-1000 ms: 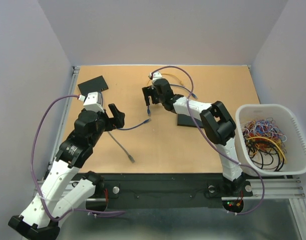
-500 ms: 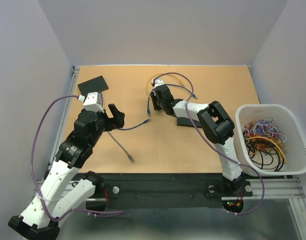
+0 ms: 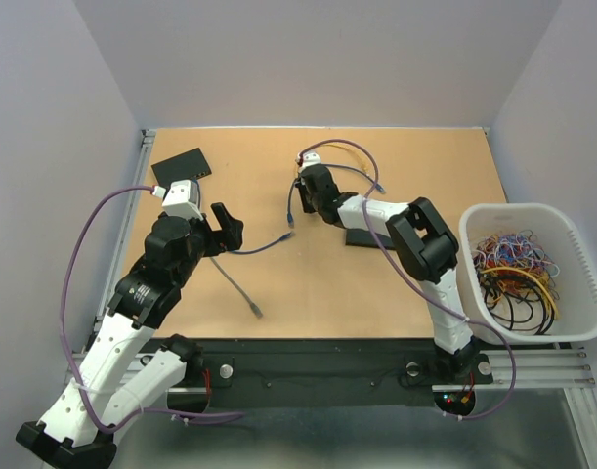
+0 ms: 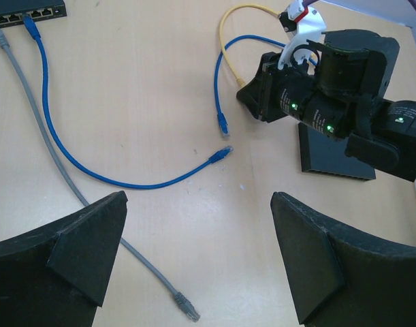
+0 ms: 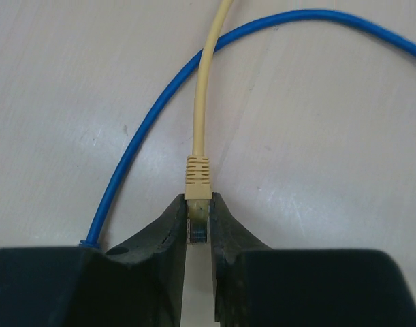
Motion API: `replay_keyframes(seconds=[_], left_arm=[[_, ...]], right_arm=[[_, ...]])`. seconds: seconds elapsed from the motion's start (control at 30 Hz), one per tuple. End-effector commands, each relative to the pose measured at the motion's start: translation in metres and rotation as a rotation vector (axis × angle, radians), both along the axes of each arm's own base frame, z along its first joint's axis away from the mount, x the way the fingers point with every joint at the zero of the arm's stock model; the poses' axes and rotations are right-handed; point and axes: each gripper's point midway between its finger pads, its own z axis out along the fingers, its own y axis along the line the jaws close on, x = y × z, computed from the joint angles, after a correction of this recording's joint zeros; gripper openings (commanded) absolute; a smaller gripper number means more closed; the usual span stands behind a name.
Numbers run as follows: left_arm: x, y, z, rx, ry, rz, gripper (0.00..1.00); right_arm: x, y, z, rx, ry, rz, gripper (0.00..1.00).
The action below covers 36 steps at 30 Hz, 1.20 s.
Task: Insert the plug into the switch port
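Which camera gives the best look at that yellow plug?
The right wrist view: the yellow plug sits close up in the middle, pinched in the right tool. The left wrist view shows only its yellow cable running behind that tool; in the top view it is too small to tell.

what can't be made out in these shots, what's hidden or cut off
Right wrist view: the front end of the yellow plug is hidden between the fingers of the right gripper.
Left wrist view: the switch is cut off by the top edge; its free ports cannot be counted.
Top view: the switch ports are too small to see, and the right arm covers the plug.
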Motion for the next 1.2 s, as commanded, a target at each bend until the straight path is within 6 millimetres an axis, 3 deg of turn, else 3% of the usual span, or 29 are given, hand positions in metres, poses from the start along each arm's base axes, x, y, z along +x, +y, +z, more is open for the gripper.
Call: replay_keyframes(seconds=[0.0,0.07,0.1,0.27,0.37,0.43,0.47,0.53,0.57,0.6,0.67,0.73,0.77,0.87,0.97,1.07,1.1,1.17], left_arm=[[0.005,-0.001,0.004,-0.002,-0.031,-0.005,0.99],[0.005,-0.002,0.005,-0.002,-0.032,-0.007,0.99],[0.005,-0.001,0.005,-0.001,-0.034,-0.006,0.99],[0.005,-0.001,0.004,-0.002,-0.033,-0.004,0.99],[0.005,-0.001,0.005,-0.002,-0.034,-0.003,0.99],[0.005,0.000,0.006,-0.002,-0.036,-0.001,0.99],[0.004,0.000,0.004,0.000,-0.033,0.000,0.99],[0.004,0.000,0.005,-0.004,-0.034,0.001,0.99],[0.004,0.000,0.006,-0.005,-0.038,0.003,0.99],[0.004,0.000,0.005,-0.004,-0.036,0.003,0.99],[0.005,0.001,0.005,-0.004,-0.036,0.006,0.99],[0.004,0.001,0.006,-0.004,-0.037,0.004,0.99],[0.005,0.000,0.006,-0.004,-0.036,0.003,0.99],[0.005,0.001,0.003,0.003,-0.029,0.008,0.99],[0.005,0.002,0.005,0.000,-0.030,0.014,0.99],[0.005,0.002,0.005,-0.002,-0.031,0.017,0.99],[0.005,0.003,0.005,0.000,-0.030,0.019,0.99],[0.005,0.004,0.005,0.000,-0.029,0.027,0.99]], right_arm=[[0.009,-0.008,0.115,-0.001,-0.244,-0.071,0.00],[0.000,-0.008,0.137,-0.020,-0.288,-0.080,0.00],[-0.003,-0.017,0.159,-0.066,-0.339,-0.096,0.00],[-0.034,-0.015,0.212,-0.141,-0.447,-0.117,0.00],[-0.061,-0.015,0.235,-0.184,-0.490,-0.137,0.00],[-0.077,-0.021,0.235,-0.227,-0.479,-0.164,0.00],[-0.094,-0.015,0.235,-0.213,-0.471,-0.152,0.00],[-0.114,-0.017,0.229,-0.227,-0.435,-0.147,0.00],[-0.134,-0.015,0.214,-0.242,-0.388,-0.134,0.01],[-0.146,-0.017,0.218,-0.224,-0.376,-0.130,0.00],[-0.182,-0.013,0.200,-0.205,-0.295,-0.108,0.00],[-0.209,-0.009,0.197,-0.141,-0.226,-0.063,0.00],[-0.235,0.000,0.178,-0.095,-0.126,-0.009,0.00],[-0.288,0.025,0.151,0.007,0.061,0.175,0.00],[-0.320,0.031,0.106,-0.025,0.195,0.248,0.01],[-0.328,0.039,0.073,-0.055,0.271,0.242,0.03],[-0.328,0.042,0.067,-0.059,0.281,0.242,0.11],[-0.328,0.048,0.057,-0.067,0.296,0.233,0.37]])
